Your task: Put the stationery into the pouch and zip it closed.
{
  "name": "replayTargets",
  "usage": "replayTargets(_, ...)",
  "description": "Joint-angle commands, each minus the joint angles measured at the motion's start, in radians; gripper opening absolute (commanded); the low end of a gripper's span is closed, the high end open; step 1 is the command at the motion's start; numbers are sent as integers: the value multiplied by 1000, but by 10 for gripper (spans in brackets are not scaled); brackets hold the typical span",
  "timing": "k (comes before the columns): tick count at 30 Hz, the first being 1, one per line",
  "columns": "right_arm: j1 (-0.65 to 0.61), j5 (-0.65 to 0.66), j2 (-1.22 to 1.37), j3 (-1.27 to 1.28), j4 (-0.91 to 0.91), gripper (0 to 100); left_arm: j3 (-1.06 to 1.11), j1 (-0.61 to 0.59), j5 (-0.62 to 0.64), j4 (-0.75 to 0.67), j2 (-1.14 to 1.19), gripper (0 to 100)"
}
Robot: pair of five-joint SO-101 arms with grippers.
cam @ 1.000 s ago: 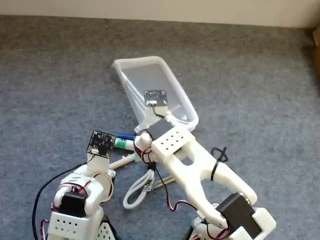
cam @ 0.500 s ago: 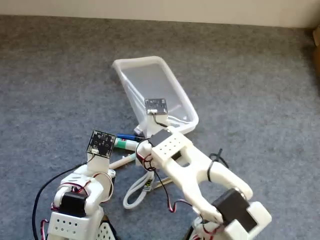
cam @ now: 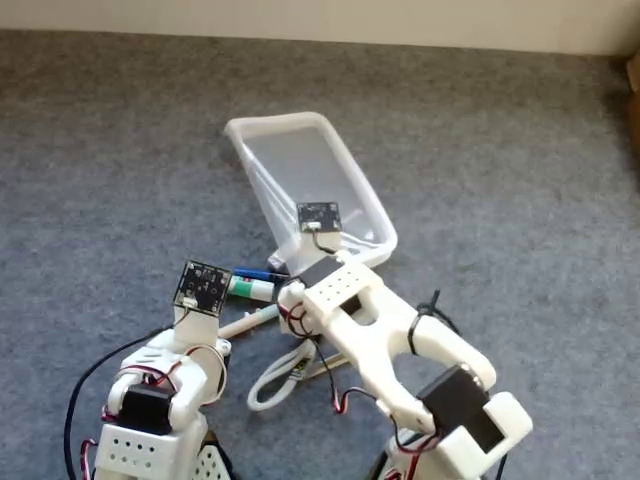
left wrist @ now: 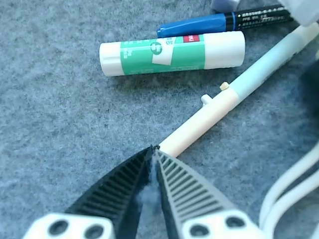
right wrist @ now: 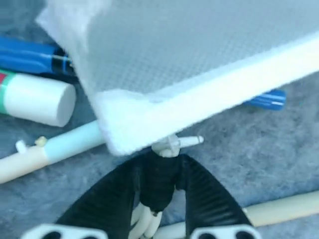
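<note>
Drawing my right claw point(right wrist: 159, 162) back toward its base, I am keeping it clamped on the dark band around the bundled white cable; the green-and-white glue stick point(left wrist: 172, 52) is lying outside, unpacked.

This is looking like an indoor hobby or lab setup: two white printed-plastic robot arms point(cam: 380, 335) with exposed wiring are standing on a worktop point(cam: 520, 130) covered in grey felt-like carpet point(cam: 100, 150), backing onto a cream wall point(cam: 300, 15).
</note>
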Motion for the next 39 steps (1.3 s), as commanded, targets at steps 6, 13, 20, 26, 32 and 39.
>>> replayTargets(6,-10,-5,10,-31,56,89,19,-13,-8,6,-4,5)
replayTargets(13,-16,-2,10,-30,87,127,19,-13,-8,6,-4,5)
replayTargets(20,-15,0,8,-62,157,127,19,-13,-8,6,-4,5)
replayTargets(26,-16,0,8,-62,157,127,19,-13,-8,6,-4,5)
replayTargets(32,-16,0,8,-61,157,127,19,-13,-8,6,-4,5)
replayTargets(39,-18,2,-53,-64,216,41,19,-13,-8,6,-4,5)
